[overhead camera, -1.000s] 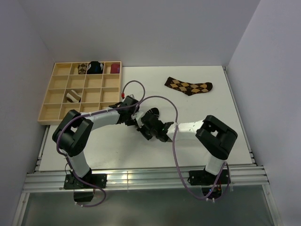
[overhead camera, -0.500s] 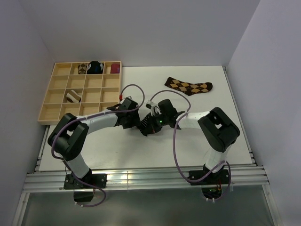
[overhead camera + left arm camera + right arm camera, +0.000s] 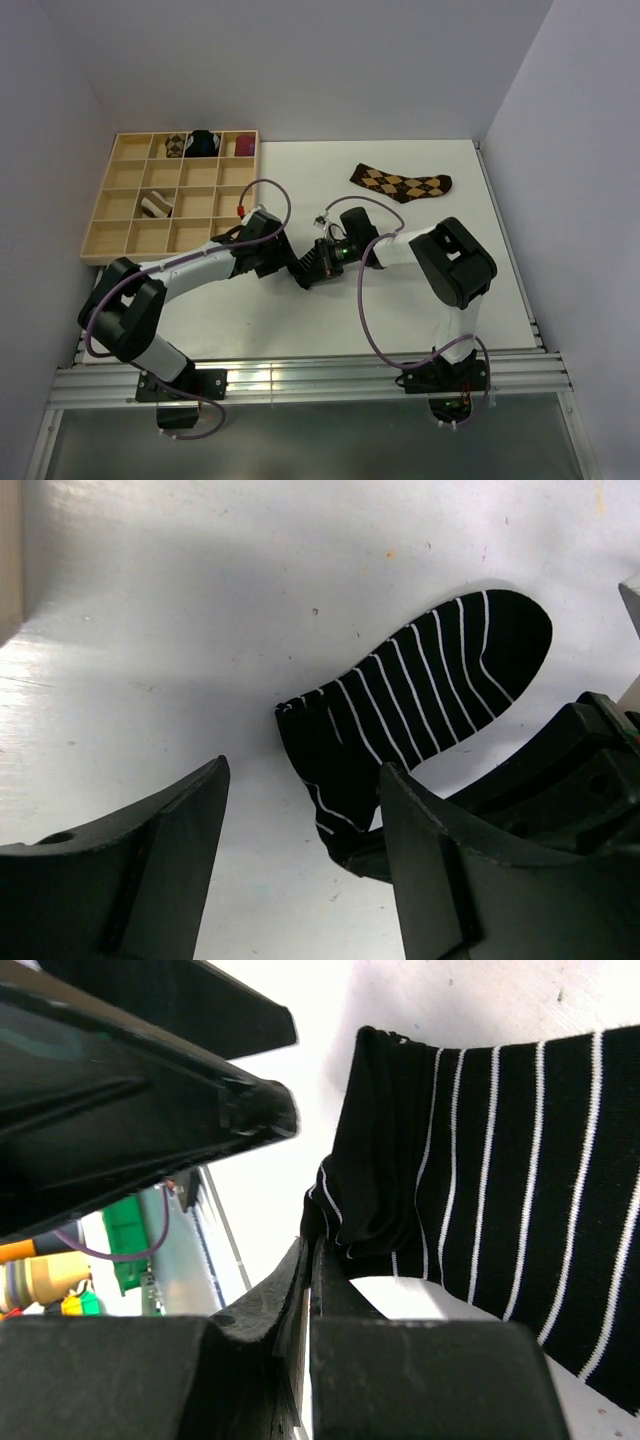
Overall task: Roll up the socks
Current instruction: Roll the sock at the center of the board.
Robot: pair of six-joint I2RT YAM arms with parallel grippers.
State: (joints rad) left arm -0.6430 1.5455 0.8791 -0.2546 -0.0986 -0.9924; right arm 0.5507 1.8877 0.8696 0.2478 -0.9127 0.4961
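Black sock (image 3: 420,700) lies mid-table (image 3: 300,320), not yet rolled. My right gripper (image 3: 312,1250) pinches its cuff and my left gripper (image 3: 302,780) is spread alongside. Argyle sock (image 3: 402,183) lies flat, far right. Striped sock (image 3: 155,205) sits in tray (image 3: 110,235).

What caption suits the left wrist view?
Left gripper open over the striped sock on the table; right gripper pinches the sock near its cuff.

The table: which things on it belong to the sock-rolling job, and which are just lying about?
Job: black sock; argyle sock; brown-striped sock, maroon bundle and black-and-blue bundle, in the tray; tray.
Lying about: nothing.
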